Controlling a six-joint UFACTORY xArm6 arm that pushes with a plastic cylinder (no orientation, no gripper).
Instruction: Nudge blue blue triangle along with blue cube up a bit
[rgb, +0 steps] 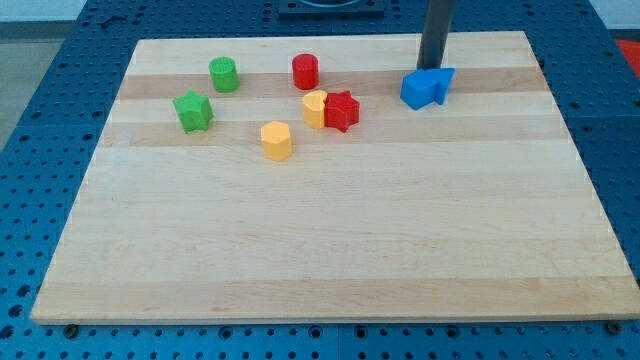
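Touching the blue triangle (441, 81) and blue cube (420, 90), my tip (433, 68); no writing shows.

My tip (433, 68) sits hidden behind the blue blocks (427, 87) — rod's upper end cut off at view's top.

**Mia:** Where are the blue blocks?

**Ben:** Up in the upper right of the frame, near the top edge of the bench (330, 250). They sit side by side and they touch.

**Mia:** Which one is which?

**Ben:** The blue cube (418, 90) is on the view's left. It looks like a little box and sits flat. The blue triangle (441, 80) is on the view's right, a bit higher up. It lies flat too, and I can see less of it.

**Mia:** Are they the same blue?

**Ben:** Yes, both are bright blue, so they almost look like one lump.
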